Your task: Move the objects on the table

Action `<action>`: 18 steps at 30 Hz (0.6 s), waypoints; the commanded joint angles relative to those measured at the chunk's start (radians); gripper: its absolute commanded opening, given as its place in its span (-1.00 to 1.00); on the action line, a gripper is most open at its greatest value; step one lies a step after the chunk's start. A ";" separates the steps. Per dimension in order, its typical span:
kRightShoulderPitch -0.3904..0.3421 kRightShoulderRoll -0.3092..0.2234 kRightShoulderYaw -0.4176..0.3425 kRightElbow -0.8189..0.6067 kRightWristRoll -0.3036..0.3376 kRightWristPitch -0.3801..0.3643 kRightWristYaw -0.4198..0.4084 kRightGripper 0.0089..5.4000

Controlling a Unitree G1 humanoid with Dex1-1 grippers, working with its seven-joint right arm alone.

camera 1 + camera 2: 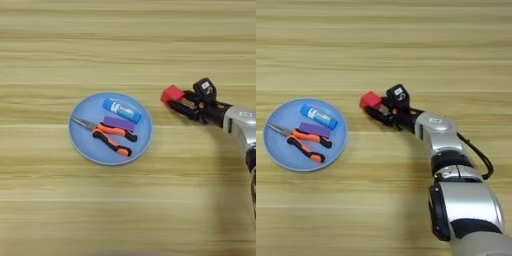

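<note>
A small red cube [172,94] sits at the tips of my right gripper [176,100], a short way right of the round blue plate [80,137]. The two black fingers [381,114] are opening at the cube's right side. Whether the cube rests on the table [125,210] or hangs just above it I cannot tell. On the plate lie the orange-and-black pliers [111,136], jaws pointing left, and the flat purple block [119,123], partly under the pliers' handles.
A blue-and-white tube [122,110] lies at the back of the plate. My silver forearm [453,165] runs from the bottom right edge up to the gripper. A black cable [481,160] loops beside the arm.
</note>
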 commanded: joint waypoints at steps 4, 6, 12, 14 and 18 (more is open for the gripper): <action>-0.068 -0.015 -0.060 -0.205 0.100 -0.004 0.049 0.36; -0.053 -0.007 -0.074 -0.298 0.141 0.025 0.059 0.47; 0.042 0.052 -0.077 -0.751 0.275 0.168 0.027 0.79; 0.087 0.085 -0.048 -0.857 0.280 0.199 0.010 0.88; 0.182 0.153 0.026 -0.971 0.252 0.243 -0.012 0.99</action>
